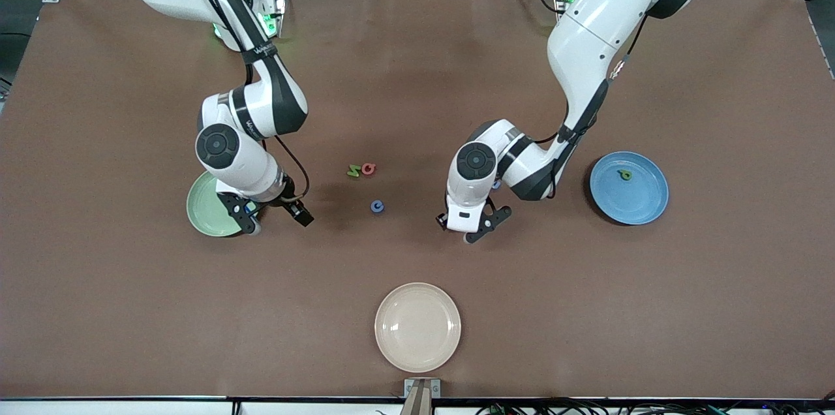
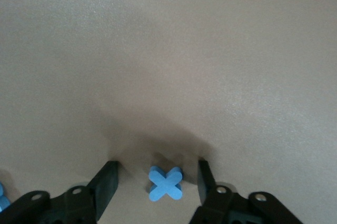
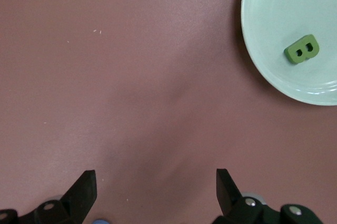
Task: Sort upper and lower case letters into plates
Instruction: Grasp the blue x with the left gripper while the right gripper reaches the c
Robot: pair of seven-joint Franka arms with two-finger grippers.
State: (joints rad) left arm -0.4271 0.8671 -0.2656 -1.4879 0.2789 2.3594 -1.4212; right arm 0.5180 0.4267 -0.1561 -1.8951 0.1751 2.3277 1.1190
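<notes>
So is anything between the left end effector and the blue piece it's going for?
Nothing visible. The blue cross-shaped piece lies on the bare table between the open fingers of the left end effector, which touch nothing yet.

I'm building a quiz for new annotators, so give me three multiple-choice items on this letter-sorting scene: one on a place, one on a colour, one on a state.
1. Where does the small green letter B lie?
A. On the round cream-beige plate
B. In the round pale green plate
C. On the bare brown table

2. What colour is the small cross-shaped letter piece between the left tool fingers?
A. Red
B. Green
C. Blue

3. How do the right tool fingers stand?
A. Open, with nothing between them
B. Shut on a letter
C. Shut on the plate's rim

Answers: 1 B, since the right wrist view shows the B inside the pale green plate; 2 C, since the left wrist view shows it blue; 3 A, since only bare table shows in the wide gap.
</notes>
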